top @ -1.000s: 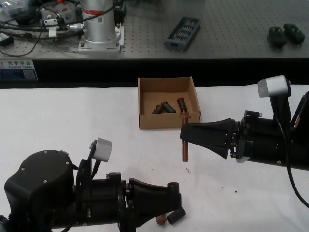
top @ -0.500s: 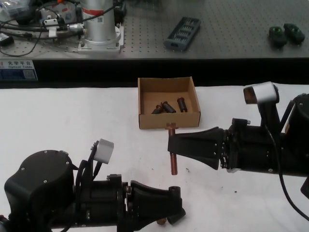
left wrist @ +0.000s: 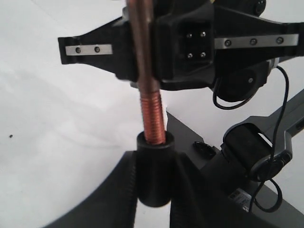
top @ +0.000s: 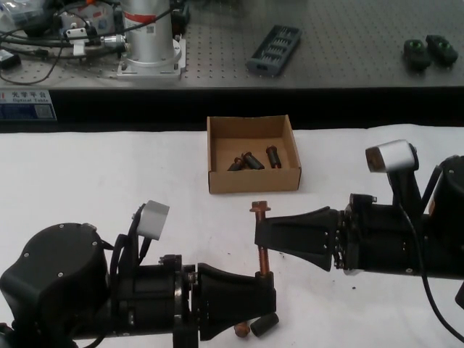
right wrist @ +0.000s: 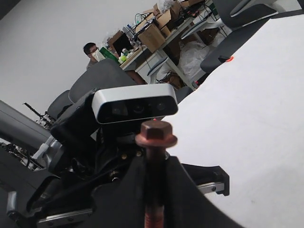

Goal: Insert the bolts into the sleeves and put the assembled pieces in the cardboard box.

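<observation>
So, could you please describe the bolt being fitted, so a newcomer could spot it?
On the white bench, find the cardboard box; nearer the arms, the right tool grips a copper bolt. Unlike the pieces lying in the box, it stands upright, threaded tip in a black sleeve the left tool holds.

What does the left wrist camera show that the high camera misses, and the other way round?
Left wrist view: the threaded tip of the bolt entering the black sleeve held in the left gripper. High view: the cardboard box with finished pieces inside, and a loose sleeve lying beside the left gripper. Both: the right gripper holding the bolt upright.
</observation>
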`<act>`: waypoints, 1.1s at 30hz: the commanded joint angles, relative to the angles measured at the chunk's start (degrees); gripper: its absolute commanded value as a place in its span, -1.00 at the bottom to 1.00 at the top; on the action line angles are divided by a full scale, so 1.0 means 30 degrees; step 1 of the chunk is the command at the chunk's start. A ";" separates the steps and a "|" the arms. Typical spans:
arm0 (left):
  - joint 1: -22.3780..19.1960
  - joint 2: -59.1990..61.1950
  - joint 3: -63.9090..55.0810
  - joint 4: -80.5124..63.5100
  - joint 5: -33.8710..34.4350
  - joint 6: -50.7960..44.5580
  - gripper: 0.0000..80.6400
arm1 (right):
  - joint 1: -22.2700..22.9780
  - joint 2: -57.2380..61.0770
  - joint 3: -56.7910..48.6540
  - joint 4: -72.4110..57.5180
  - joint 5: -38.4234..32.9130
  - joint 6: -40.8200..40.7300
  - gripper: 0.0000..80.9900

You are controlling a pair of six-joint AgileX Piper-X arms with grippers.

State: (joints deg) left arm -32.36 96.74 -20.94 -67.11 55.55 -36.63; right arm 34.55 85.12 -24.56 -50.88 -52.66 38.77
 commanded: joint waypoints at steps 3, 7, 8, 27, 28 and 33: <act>-0.0045 -0.0011 -0.0176 -0.0809 -0.0390 -0.0937 -0.79 | -0.0007 -0.0252 0.0150 -0.0320 -0.0363 -0.0135 -0.89; -0.0045 -0.0011 -0.0467 -0.0809 -0.0434 -0.2117 -0.79 | -0.0007 -0.0252 0.0150 -0.0320 -0.0859 -0.0330 -0.89; -0.0045 -0.0011 -0.0540 -0.0809 -0.0434 -0.2131 -0.79 | -0.0007 -0.0252 0.0150 -0.0320 -0.1078 -0.0355 -0.89; 0.0011 -0.0011 -0.1109 -0.0517 -0.2318 -0.3164 -0.79 | -0.0185 -0.0278 0.0080 -0.2167 -0.2534 0.3079 -0.01; 0.0060 -0.0011 -0.1109 -0.0517 -0.2551 -0.3097 -0.79 | -0.0234 -0.0278 0.0080 -0.2168 -0.2190 0.3167 -0.06; 0.0346 -0.0011 -0.1109 -0.0517 -0.3457 -0.3103 -0.79 | -0.1069 -0.0278 0.0034 -0.2168 -0.1046 0.3942 -0.21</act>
State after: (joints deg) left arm -32.32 96.74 -23.58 -68.46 50.18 -46.53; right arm 31.85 85.12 -24.03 -56.34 -55.26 50.16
